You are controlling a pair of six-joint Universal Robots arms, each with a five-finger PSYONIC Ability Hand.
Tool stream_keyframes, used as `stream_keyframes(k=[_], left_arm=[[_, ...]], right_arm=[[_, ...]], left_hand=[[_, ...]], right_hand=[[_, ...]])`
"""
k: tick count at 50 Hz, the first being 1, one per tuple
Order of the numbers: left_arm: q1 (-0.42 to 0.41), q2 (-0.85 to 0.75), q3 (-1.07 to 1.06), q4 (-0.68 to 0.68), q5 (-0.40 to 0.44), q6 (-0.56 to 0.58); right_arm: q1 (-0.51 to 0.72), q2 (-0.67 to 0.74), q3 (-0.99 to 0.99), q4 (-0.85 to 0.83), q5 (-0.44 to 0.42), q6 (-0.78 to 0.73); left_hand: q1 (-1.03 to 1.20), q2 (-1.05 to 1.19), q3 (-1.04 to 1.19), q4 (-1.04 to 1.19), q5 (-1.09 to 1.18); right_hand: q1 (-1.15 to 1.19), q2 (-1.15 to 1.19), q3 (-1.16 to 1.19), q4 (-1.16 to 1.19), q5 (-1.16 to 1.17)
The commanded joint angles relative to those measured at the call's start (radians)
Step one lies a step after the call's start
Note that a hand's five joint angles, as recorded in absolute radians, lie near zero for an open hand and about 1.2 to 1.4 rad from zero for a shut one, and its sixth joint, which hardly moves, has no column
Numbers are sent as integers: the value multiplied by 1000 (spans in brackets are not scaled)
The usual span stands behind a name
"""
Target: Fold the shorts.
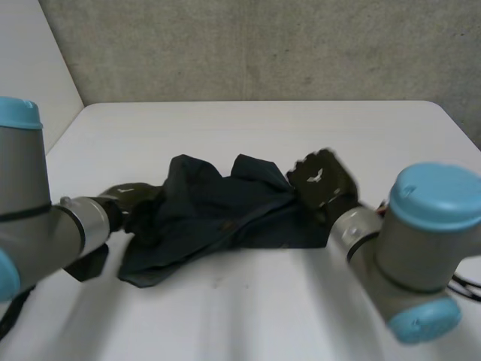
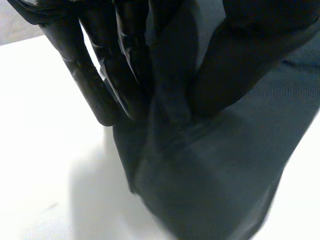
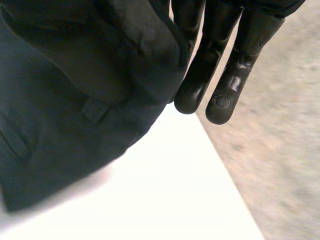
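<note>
The dark navy cloth shorts (image 1: 218,218) hang rumpled between the two hands over the middle of the white desk (image 1: 263,316), their nearest hem drooping towards the robot. They look light and limp and are likely to bunch and slide, so they are best held at the waistband ends and kept taut. Just beyond, the left hand (image 1: 124,197) pinches a fold at one end between fingers (image 2: 100,85) and thumb. The raised right hand (image 1: 322,179), its fingers (image 3: 220,80) nearly straight, seems to clamp the edge bearing a belt loop (image 3: 95,109).
</note>
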Motion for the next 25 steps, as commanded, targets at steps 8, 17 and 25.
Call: stream_keyframes(k=[8,17,25], left_arm=[[-402,-63,12,168,-47,-383],[-589,-178,152,222,-135,-539],[-550,-110,132,187,-135,-529]], right_arm=[[-158,138,-269,-114,-17,-150],[-213,226,-274,-275,-26,-150],[-280,116,-186,-252,18,-12]], left_hand=[[269,201,202,195,255],[-713,-782,-780,-787,-727],[-952,-1021,-1020,-1027,-967]], right_hand=[[471,219,215,209,250],[-314,-566,-570,-576,-535],[-751,-1003,-1007,-1013,-972]])
